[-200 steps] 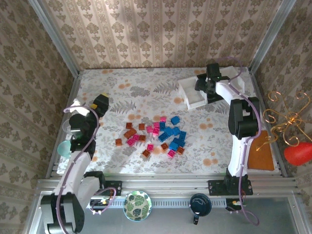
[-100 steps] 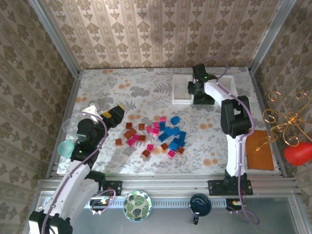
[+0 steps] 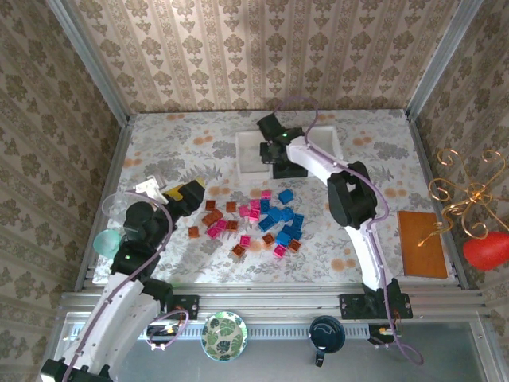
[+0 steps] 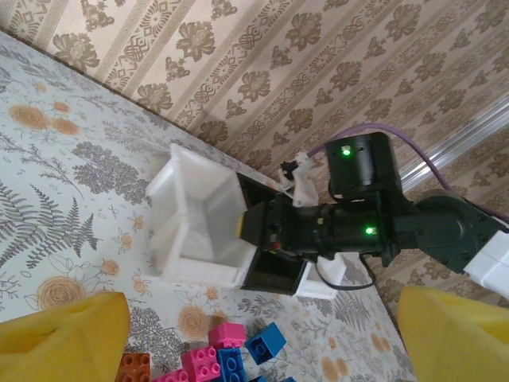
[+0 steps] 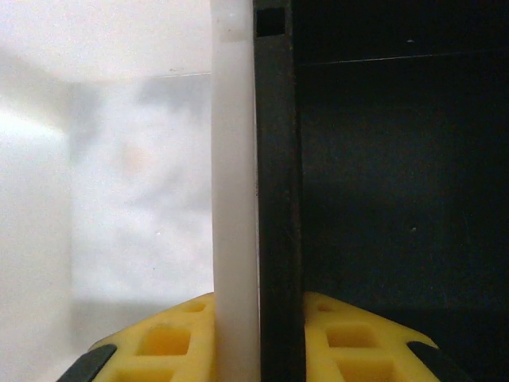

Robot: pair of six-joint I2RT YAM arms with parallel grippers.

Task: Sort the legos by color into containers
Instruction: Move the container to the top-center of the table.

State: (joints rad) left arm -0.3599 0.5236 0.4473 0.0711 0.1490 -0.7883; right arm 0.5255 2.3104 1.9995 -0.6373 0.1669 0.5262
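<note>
Roughly two dozen legos (image 3: 253, 219) lie loose in the middle of the tabletop (image 3: 358, 215). The blue ones (image 3: 282, 219) bunch toward the right side of the scatter. The magenta-pink ones (image 3: 216, 229) and orange-brown ones (image 3: 211, 216) are mixed through the left and near parts. None sits in a tray.

The containers (image 3: 253, 155) stand beyond the pile, close to the far edge and about midway along it. They are a white tray (image 4: 199, 231), a black tray (image 4: 274, 274) joined to it, and a second white tray (image 3: 328, 142) on the right.

The right pincer (image 3: 274, 147) is clamped on the containers. In the right wrist view, its yellow fingers (image 5: 159, 338) squeeze the white wall and the black wall where the two trays meet. The right arm reaches in a long curve from the near right corner to that spot.

The left pincer (image 3: 189, 193) hangs just left of the legos. Its yellow fingertips (image 4: 64, 334) are spread wide apart, with nothing between them.

Along the right edge lie a flat orange-brown board (image 3: 421, 243), a gold wire ornament (image 3: 465, 195) and a red heart-shaped object (image 3: 487, 251). A green leaf-patterned plate (image 3: 223, 334) rests on the frame at the near edge.
</note>
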